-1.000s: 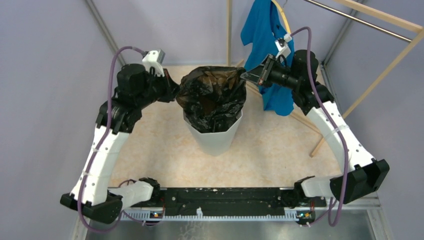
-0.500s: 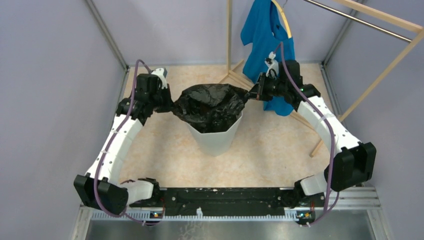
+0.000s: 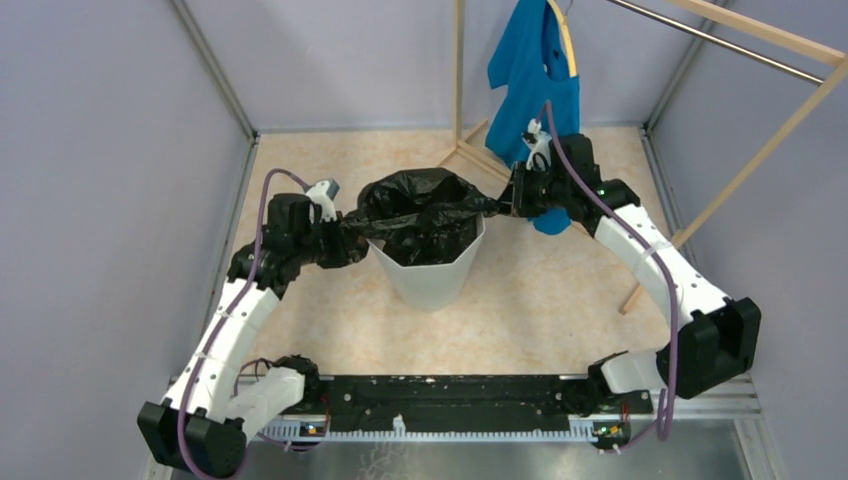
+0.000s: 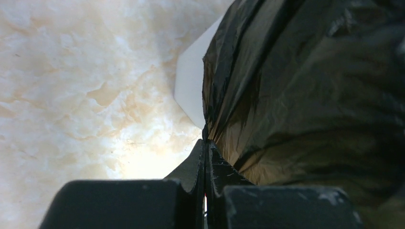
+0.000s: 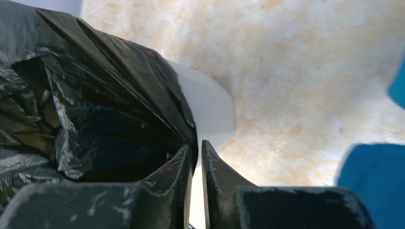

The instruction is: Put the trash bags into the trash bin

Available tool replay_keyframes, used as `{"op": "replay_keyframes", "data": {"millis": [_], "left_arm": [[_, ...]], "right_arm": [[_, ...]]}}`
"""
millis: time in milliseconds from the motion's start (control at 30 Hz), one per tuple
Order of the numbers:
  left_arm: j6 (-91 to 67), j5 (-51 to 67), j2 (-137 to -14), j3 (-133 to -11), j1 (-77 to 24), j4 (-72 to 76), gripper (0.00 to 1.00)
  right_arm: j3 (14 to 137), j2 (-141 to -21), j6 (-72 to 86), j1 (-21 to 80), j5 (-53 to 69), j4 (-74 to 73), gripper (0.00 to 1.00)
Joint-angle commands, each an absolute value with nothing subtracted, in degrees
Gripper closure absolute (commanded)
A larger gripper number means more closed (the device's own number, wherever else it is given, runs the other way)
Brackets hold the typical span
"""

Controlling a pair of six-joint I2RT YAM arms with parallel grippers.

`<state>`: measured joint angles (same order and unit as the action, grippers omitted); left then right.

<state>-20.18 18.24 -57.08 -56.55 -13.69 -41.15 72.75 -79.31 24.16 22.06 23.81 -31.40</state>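
The black glossy trash bag (image 3: 420, 208) sits in the mouth of the white faceted trash bin (image 3: 430, 275), stretched sideways over its rim. My left gripper (image 3: 350, 233) is at the bin's left rim, shut on the bag's left edge. In the left wrist view the shut gripper (image 4: 206, 143) pinches the bag (image 4: 310, 95) beside the bin wall (image 4: 191, 86). My right gripper (image 3: 506, 204) is at the bin's right rim, shut on the bag's right edge. In the right wrist view the gripper (image 5: 197, 145) is nearly closed on the bag (image 5: 95, 109) above the bin (image 5: 212, 112).
A blue T-shirt (image 3: 540, 80) hangs on a wooden rack (image 3: 459, 70) just behind my right gripper; it also shows in the right wrist view (image 5: 372, 176). Grey walls enclose the beige marbled floor (image 3: 540, 300). A slanted wooden pole (image 3: 740, 170) stands at right.
Both grippers have come down with the bag, from well above the bin to its rim. The bag has gone from wide open to flattened and stretched. The left gripper moved nearer and lower.
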Motion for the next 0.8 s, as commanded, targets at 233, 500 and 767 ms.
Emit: {"op": "replay_keyframes", "data": {"millis": [233,500,767], "left_arm": [[-26.0,21.0,-48.7,-49.5,-13.5,-33.7,1.00],[-25.5,20.9,-49.1,-50.0,-13.5,-34.3,1.00],[-25.3,20.3,-47.2,-50.0,-13.5,-34.2,1.00]], "right_arm": [[85.0,-68.5,14.0,27.7,-4.1,-47.4,0.48],[87.5,-65.5,-2.0,43.6,14.3,-34.7,0.16],[80.6,-66.2,-25.3,54.5,22.2,-17.8,0.15]]}}
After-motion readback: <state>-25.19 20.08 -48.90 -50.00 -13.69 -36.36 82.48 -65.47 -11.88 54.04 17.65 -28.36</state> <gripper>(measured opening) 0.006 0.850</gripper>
